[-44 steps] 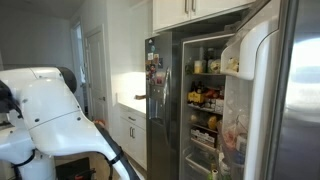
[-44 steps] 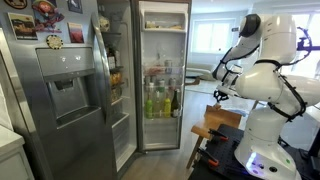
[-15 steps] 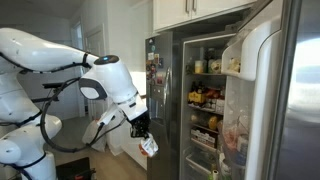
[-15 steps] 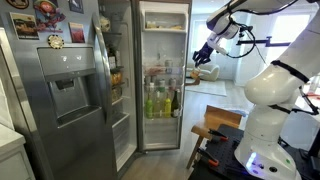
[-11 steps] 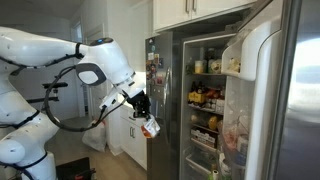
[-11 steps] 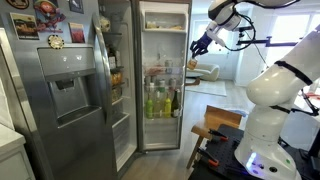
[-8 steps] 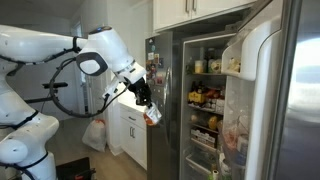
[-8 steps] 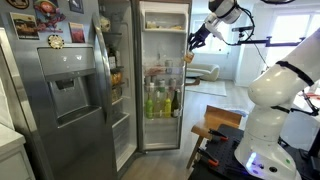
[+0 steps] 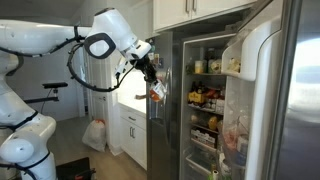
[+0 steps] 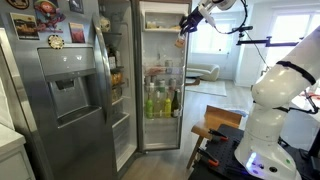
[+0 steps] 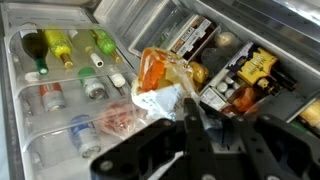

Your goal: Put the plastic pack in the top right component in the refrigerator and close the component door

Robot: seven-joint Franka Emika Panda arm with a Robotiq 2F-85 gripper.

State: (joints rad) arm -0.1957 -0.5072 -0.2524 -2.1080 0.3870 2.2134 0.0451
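End effector [image 9: 151, 79] gripping plastic pack [image 9: 157, 92], open refrigerator [image 10: 60, 110] ahead, bottles [image 10: 160, 100] on shelves

The plastic pack [image 11: 160, 82] pinched in my gripper [image 11: 188, 112] is thin clear film, crinkled and glossy, printed in orange and white. My fingers [image 11: 150, 152] look matt black, hard and smooth. My arm shells [image 9: 112, 28] are white glossy plastic, with black cable sheathing looped beside them. The refrigerator doors [image 10: 60, 100] are brushed stainless steel with a soft, streaked sheen; glossy magnets [image 10: 45, 15] sit on that metal. The inner liner [image 10: 165, 20] is smooth white plastic, and the door bins [image 11: 30, 110] are translucent clear plastic. The bottles [image 11: 70, 45] shine like glass or clear plastic; I cannot tell which. The cabinets [image 9: 190, 10] look like white painted panels with a satin finish.
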